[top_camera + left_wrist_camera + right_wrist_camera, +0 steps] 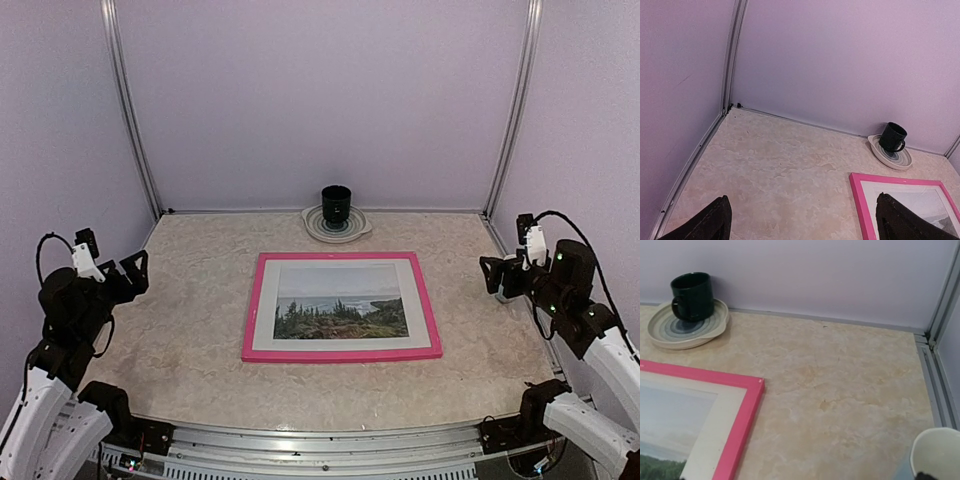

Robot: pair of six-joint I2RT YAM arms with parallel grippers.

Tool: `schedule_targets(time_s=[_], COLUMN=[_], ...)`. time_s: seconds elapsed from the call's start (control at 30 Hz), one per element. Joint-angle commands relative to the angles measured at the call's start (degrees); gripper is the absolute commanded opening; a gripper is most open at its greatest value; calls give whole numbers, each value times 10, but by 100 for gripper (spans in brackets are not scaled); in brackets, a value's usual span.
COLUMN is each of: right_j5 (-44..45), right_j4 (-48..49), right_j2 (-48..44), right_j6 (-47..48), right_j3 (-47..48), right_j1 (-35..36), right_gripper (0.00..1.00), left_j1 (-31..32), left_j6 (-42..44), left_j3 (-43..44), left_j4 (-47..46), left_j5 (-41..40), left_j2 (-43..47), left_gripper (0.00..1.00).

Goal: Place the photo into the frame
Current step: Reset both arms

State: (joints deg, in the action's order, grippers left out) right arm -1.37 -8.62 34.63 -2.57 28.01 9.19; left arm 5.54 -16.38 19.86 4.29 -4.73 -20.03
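I read left hand (pixel 128 275) and right hand (pixel 495 277) both released, empty. The photo (pixel 340 303) sits inside the frame (pixel 342 356), flat on the tabletop (pixel 190 330), between the hands, well apart from each.

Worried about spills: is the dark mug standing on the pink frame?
No, the mug stands on a striped plate behind the frame, apart.

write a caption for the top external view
Landscape photo inside the pink frame, lying flat; dark mug on a ringed plate behind.
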Motion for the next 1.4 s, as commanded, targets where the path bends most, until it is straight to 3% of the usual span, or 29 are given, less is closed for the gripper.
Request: schedule_targets(time_s=[0.0, 0.47, 1.37], right_j5=[-13, 9, 0], right_j4=[-12, -7, -9], right_j2=[17, -58, -64], right_j6=[-15, -15, -11], right_j3=[31, 2, 6], right_j1=[-7, -7, -7], right_gripper=[99, 99, 99], left_j1=[-4, -4, -4], left_j6=[1, 2, 1], left_j3=[-3, -3, -2], left_j4=[-18, -19, -19], left_j5=[16, 18, 19], left_j2=[0, -5, -9], left_gripper=[99, 99, 99])
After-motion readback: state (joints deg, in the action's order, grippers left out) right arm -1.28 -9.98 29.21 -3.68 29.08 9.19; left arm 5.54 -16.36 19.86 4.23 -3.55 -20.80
